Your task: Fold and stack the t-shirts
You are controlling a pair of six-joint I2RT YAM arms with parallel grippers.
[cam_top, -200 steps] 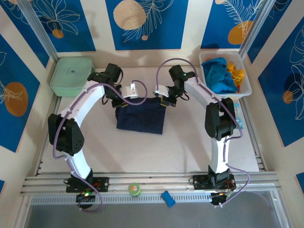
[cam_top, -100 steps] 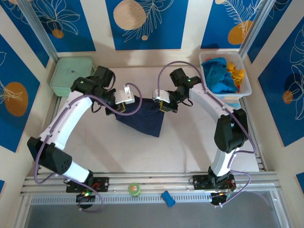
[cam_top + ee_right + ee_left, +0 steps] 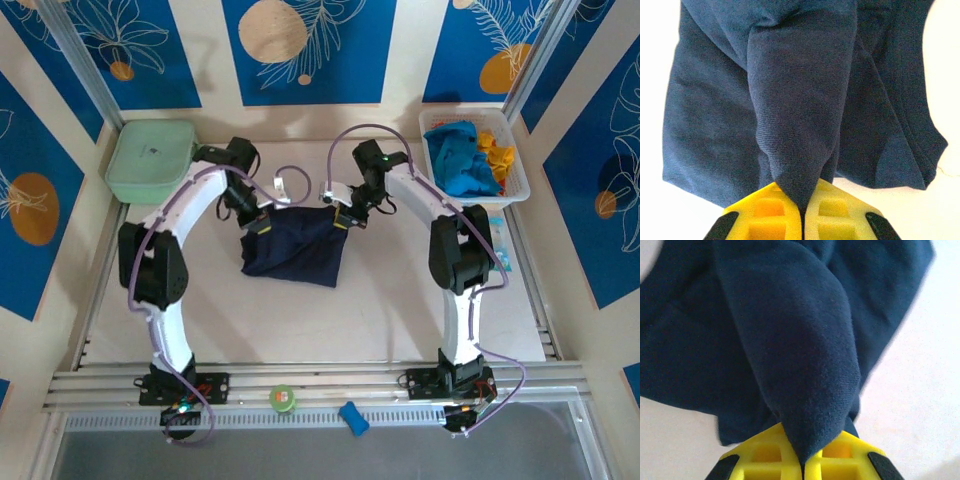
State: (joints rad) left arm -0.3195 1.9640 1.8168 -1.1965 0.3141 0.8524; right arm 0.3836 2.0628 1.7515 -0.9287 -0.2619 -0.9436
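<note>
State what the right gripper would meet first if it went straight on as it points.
The dark navy cloth t-shirt: the right gripper is shut on a fold of it, with more of it ahead; depth unclear.

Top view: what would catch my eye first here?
Mid-table, the left gripper and right gripper each pinch the far edge of a crumpled navy shirt. At far right, a white basket holds a turquoise shirt and an orange shirt.
</note>
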